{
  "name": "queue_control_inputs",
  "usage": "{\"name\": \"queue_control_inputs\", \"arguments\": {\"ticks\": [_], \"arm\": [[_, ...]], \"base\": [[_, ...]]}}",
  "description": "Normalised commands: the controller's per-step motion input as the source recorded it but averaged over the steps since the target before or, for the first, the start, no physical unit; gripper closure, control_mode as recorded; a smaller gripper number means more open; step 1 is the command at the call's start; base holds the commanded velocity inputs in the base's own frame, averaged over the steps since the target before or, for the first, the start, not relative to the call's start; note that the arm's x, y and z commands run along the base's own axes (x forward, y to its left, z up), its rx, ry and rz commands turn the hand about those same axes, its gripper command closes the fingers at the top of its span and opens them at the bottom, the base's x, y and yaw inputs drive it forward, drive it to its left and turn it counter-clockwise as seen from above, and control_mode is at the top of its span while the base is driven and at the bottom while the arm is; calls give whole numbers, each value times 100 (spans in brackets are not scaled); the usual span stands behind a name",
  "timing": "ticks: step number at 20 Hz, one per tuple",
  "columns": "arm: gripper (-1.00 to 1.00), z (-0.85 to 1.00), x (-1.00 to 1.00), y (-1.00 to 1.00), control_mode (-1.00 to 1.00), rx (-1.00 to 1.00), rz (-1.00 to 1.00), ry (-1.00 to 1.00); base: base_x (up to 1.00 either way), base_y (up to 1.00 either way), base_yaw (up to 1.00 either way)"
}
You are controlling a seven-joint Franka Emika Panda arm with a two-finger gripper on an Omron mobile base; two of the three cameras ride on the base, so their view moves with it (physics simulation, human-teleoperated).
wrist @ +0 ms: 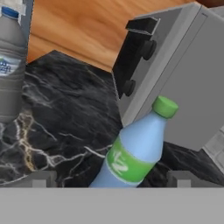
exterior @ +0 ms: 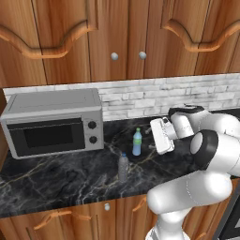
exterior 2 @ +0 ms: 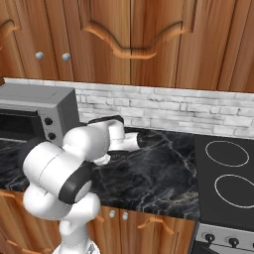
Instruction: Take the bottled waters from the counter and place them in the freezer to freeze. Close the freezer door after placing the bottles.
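Two bottles stand upright on the counter (exterior: pixel 56 183), to the right of a microwave (exterior: pixel 52 123) that sits against the brick backsplash (exterior: pixel 140 96) at the worktop's left end. The green-capped bottle (exterior: pixel 137 142) stands farther back; the blue-capped bottle (exterior: pixel 123 166) stands nearer the front edge and slightly to its left, the two apart. The robot's hand hangs just to the right of the green-capped bottle, which in the hand view rises between the wide-set fingertips. Wall cabinets (exterior: pixel 117 33) hang above the backsplash. A stovetop (exterior 2: pixel 225 183) adjoins the counter at the right.
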Motion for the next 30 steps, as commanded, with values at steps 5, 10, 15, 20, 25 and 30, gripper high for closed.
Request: {"name": "queue_control_inputs", "arguments": {"ticks": [5, 10, 15, 20, 25, 30], "arm": [[-100, -3, 15, 18, -100, 0, 0, 0], [-100, -3, 13, 17, -100, 0, 0, 0], [-100, -8, 3, 14, -100, 1, 0, 0], [-100, -9, 2, 15, -100, 1, 0, 0], [-100, -7, 6, 14, -100, 1, 0, 0], [100, -4, 4, 9, -100, 0, 0, 0]], "base": [[0, 0, 0], [0, 0, 0], [0, 0, 0], [0, 0, 0], [0, 0, 0], [0, 0, 0]]}}
